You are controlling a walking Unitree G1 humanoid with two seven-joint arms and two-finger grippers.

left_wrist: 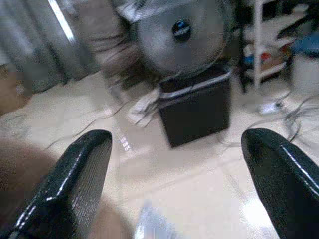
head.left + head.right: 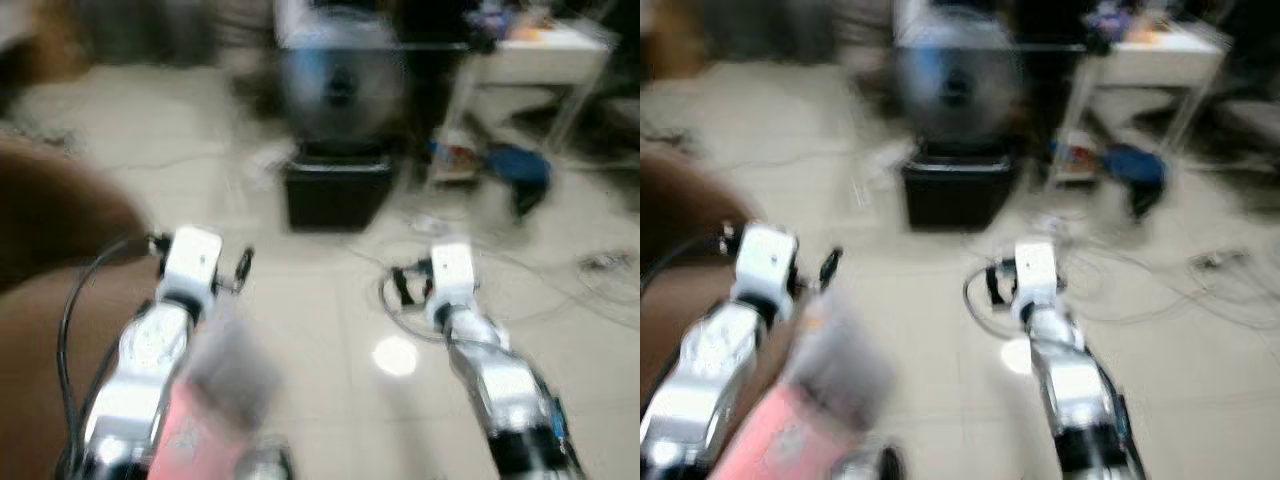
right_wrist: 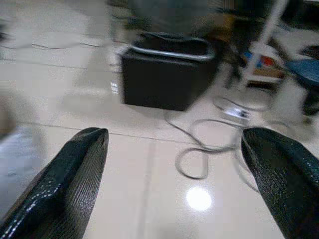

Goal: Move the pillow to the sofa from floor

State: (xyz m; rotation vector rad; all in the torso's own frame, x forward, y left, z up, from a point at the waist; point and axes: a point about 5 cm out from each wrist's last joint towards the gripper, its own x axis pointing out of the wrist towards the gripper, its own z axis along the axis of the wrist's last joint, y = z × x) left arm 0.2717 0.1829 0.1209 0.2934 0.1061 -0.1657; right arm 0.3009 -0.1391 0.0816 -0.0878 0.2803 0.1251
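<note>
Two silver arms are seen, each capped by a white boxy wrist block. A black cable (image 2: 75,300) is looped along the left arm (image 2: 140,370), and black trim with a bit of blue is spotted low on the right arm (image 2: 500,385). The fingers (image 1: 75,184) are glossy black with a fine textured grain, kinda carbon-looking.

You are looking at a blurred room: a round fan (image 2: 338,80) is sitting on a black box (image 2: 336,192) on the pale tiled floor (image 2: 330,310). A white table (image 2: 540,55) is standing beyond it, loose cables (image 3: 199,149) are lying near the box, and a blue object (image 2: 518,170) is resting beside the table leg.
</note>
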